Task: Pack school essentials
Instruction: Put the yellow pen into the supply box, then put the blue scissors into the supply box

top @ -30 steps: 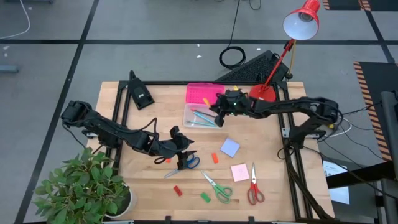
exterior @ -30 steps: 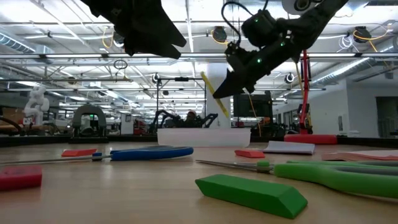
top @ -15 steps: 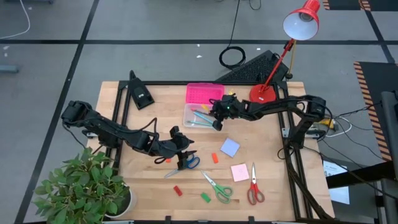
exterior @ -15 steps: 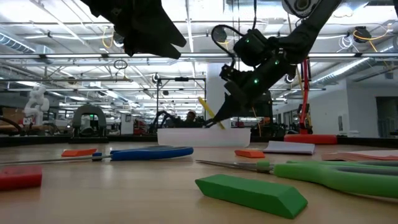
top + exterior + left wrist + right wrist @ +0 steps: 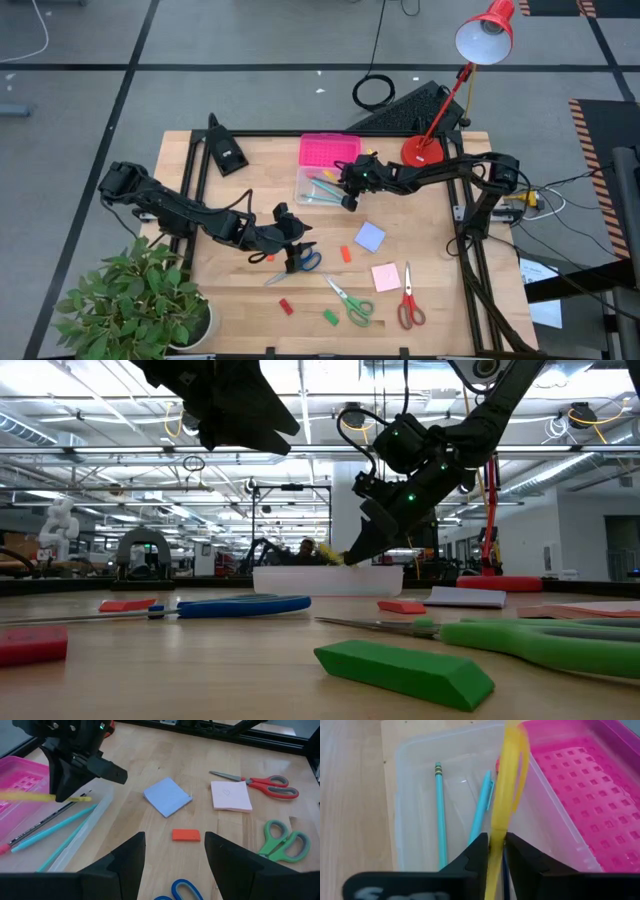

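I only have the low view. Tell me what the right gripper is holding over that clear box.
Observer: The right gripper is shut on a yellow pen, pinched between its fingers.
Operator: Report what's already in the box.
Observer: The clear box holds a teal pencil and a light blue pen; its pink lid lies open beside it.
Operator: Now give me the left gripper.
Observer: The left gripper is open, hovering above the blue scissors near the table's middle, holding nothing.
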`<action>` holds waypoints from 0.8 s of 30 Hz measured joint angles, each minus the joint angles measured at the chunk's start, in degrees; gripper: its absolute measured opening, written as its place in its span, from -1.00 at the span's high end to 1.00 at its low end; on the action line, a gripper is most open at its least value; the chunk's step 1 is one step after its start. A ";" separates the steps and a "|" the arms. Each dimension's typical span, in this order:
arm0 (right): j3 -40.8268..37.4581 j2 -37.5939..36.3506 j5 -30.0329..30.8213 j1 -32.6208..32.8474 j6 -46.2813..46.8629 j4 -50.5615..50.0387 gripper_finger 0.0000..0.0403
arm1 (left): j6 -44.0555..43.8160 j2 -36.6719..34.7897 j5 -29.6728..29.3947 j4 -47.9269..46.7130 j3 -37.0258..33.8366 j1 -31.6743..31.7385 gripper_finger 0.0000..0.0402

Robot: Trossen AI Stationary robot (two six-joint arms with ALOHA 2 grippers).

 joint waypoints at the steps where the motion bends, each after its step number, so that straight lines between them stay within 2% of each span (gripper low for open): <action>1: 0.00 0.00 0.00 0.00 0.00 -0.01 0.65 | 0.00 0.00 0.00 0.00 0.00 0.00 -0.04; 12: -0.07 -1.71 -0.03 0.80 0.94 -1.31 0.40 | 0.00 0.00 0.00 -0.04 0.00 -0.06 -0.04; 17: -0.09 -7.34 -0.11 4.11 2.26 -6.14 0.37 | 0.02 0.00 -0.02 -0.17 0.00 -0.32 -0.04; 24: -0.07 -17.79 -0.09 11.80 5.95 -19.48 0.37 | -0.06 0.00 -0.02 -0.31 0.00 -1.06 -0.04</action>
